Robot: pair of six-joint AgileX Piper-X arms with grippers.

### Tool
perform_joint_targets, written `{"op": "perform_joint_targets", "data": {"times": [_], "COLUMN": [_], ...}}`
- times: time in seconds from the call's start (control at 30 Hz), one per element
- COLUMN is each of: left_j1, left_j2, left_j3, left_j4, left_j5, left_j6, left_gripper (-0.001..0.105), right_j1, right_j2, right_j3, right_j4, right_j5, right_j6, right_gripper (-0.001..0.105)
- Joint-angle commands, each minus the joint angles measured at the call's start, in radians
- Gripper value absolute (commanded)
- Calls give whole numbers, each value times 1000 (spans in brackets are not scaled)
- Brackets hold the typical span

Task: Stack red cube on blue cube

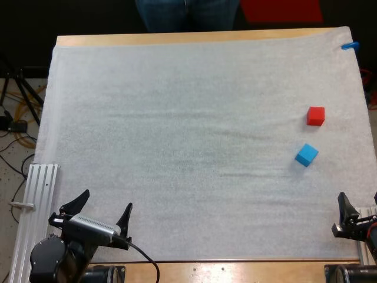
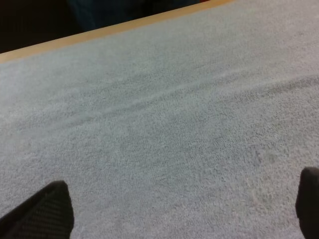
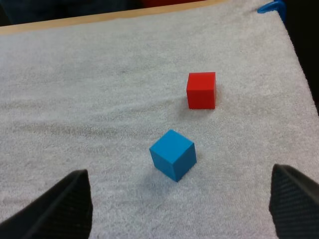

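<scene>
1. One red cube (image 1: 316, 115) was counted.
2. One blue cube (image 1: 306, 155) was counted.
3. Two grippers were counted: left gripper (image 2: 183, 180), right gripper (image 3: 179, 172).
4. One mat (image 1: 177, 147), one table (image 1: 177, 39) and one person (image 1: 187, 15) were counted.

My left gripper (image 1: 107, 199) has two black fingers (image 1: 78, 202) tapering to points, bolted to a ribbed silver block (image 1: 91, 225) ahead of a rounded black joint housing (image 1: 47, 256). My right gripper (image 3: 179, 199) carries the same matte black, wedge-shaped fingers.

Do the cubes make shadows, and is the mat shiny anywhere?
Right wrist view: the blue cube throws a soft shadow on the white mat, the red cube a fainter one. High view: even light, no glare. Left wrist view: dim bands along the mat's wrinkles.
</scene>
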Motion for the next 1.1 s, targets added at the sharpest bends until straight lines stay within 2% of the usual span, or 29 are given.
{"op": "perform_joint_targets", "data": {"times": [0.0, 0.2, 0.43, 0.6, 0.77, 0.9, 1.07], "left_j1": [-1, -43, -144, -267, -409, -521, -614], "left_j2": [-137, -101, 53, 207, 323, 404, 466], "left_j3": [-4, -20, -110, -203, -292, -355, -374], "left_j4": [-14, -18, -13, -12, -12, -12, -16], "left_j5": [8, 33, 79, 121, 121, 121, 120], "left_j6": [-12, -48, -53, -46, -1, -1, -1], "left_gripper": [87, 87, 87, 87, 87, 87, 87], "right_j1": [-3, -3, -3, -3, -3, -3, -3], "right_j2": [2, 22, 126, 232, 341, 420, 513], "right_j3": [-2, -37, -151, -235, -309, -354, -406], "right_j4": [-5, 11, 70, 89, 137, 144, 144], "right_j5": [-2, -2, -2, -31, -98, -155, -208], "right_j6": [-3, -5, -5, -24, -49, -48, -48], "right_gripper": [71, 71, 71, 71, 71, 71, 71]}}
